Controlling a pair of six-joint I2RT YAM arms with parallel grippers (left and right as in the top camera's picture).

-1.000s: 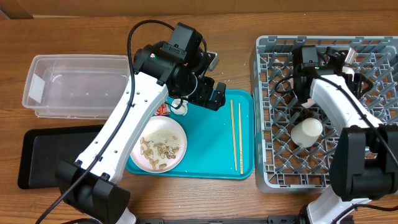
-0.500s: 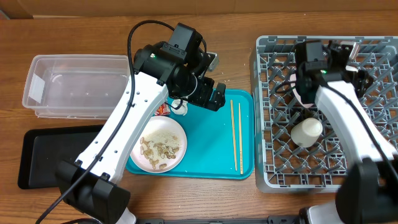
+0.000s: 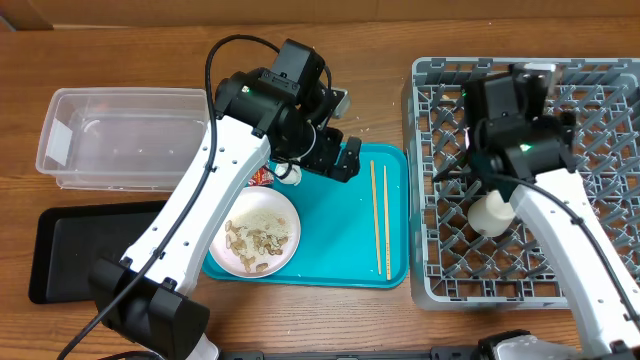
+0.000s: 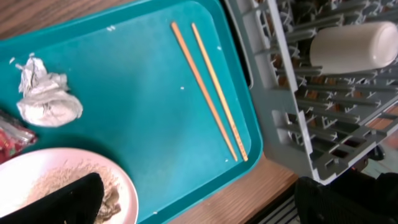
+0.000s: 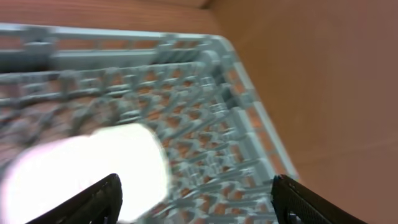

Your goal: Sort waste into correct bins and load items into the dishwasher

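Observation:
My left gripper (image 3: 338, 156) hangs open and empty over the teal tray (image 3: 340, 250), its fingers wide apart in the left wrist view (image 4: 205, 208). The tray holds two chopsticks (image 3: 379, 220) (image 4: 211, 93), a pink plate of food scraps (image 3: 255, 232) (image 4: 127, 193), a crumpled white paper ball (image 3: 288, 172) (image 4: 46, 99) and a red wrapper (image 3: 262, 177) (image 4: 9, 134). My right gripper (image 3: 505, 105) (image 5: 196, 199) is open and empty above the grey dish rack (image 3: 600, 68) (image 5: 205, 93). A white cup (image 3: 495, 212) (image 5: 81, 168) (image 4: 351, 45) lies in the rack, blurred in the right wrist view.
A clear plastic bin (image 3: 120, 135) stands at the back left and a black tray (image 3: 70, 250) in front of it. The rack's wall (image 4: 292, 118) stands close beside the teal tray's right edge. Bare wooden table lies behind the tray.
My right arm has risen and swung over the rack, toward its back left part; the cup stays put. My left arm has not moved.

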